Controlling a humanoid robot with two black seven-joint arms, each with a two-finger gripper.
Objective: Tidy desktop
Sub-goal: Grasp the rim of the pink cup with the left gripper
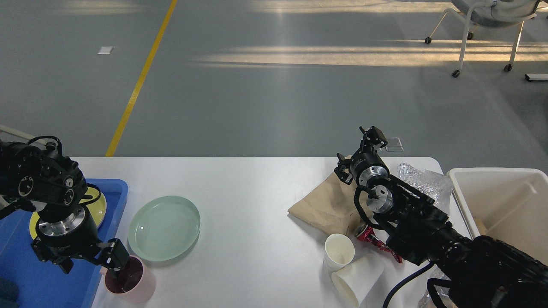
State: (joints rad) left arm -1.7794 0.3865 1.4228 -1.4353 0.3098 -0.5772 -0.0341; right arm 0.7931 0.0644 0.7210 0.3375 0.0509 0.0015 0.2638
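Note:
The white desktop (257, 192) carries a pale green plate (164, 227) and a pink cup (137, 285) at the left. My left gripper (90, 262) is open and above the cup. One finger (116, 259) is above the cup's rim and the other (65, 265) hangs over the blue tray (51, 291). A yellow plate (97, 204) lies on that tray, mostly hidden by my arm. My right gripper (358, 150) stands open over the far edge of a brown paper bag (327, 203), holding nothing.
An upright paper cup (339, 250) and a tipped one (357, 278) sit by a red object (376, 241) near my right arm. Crumpled clear plastic (424, 179) lies beside a cream-white bin (505, 201) at the right edge.

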